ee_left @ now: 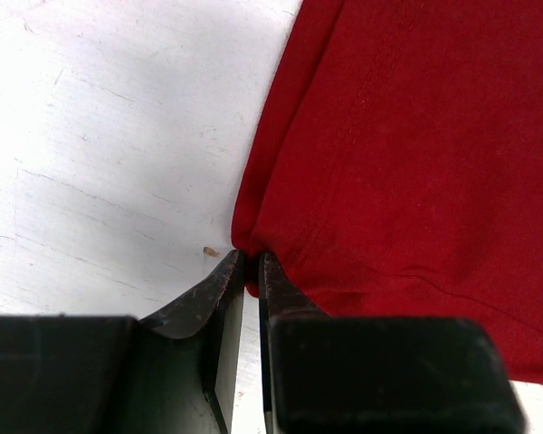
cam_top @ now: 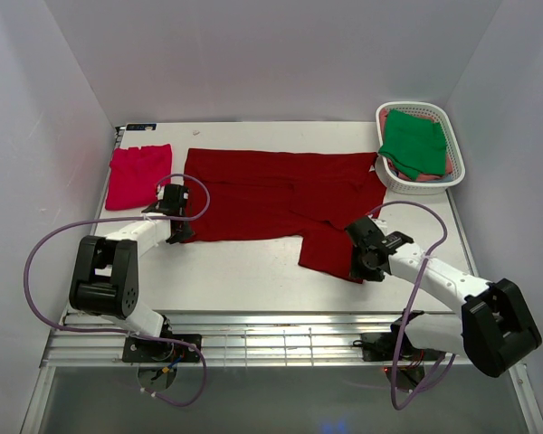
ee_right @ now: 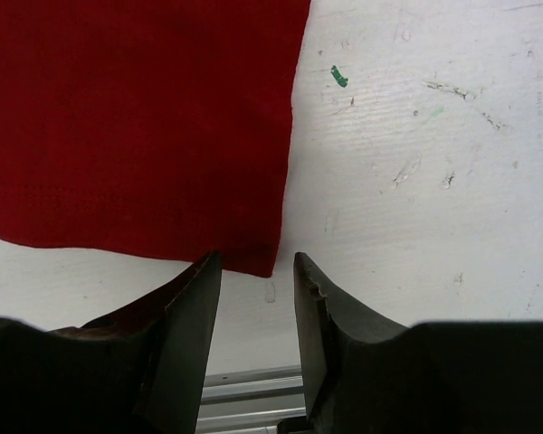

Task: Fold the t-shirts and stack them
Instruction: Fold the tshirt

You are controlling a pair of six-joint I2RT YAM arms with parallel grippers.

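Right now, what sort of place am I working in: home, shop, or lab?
Probably a lab test cell: plain white walls box in a scuffed table, an aluminium rail runs along its near edge, and a dark red shirt and basket look staged.

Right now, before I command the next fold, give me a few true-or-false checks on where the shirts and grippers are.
1. The green t-shirt lies in the white basket. True.
2. The right gripper is clamped shut on the dark red t-shirt. False: its jaws are open, either side of the shirt's near corner.
3. The pinkish-red t-shirt lies on top of the dark red one. False: it lies apart, to its left on the table.
4. The left gripper pinches the dark red t-shirt's left edge. True.
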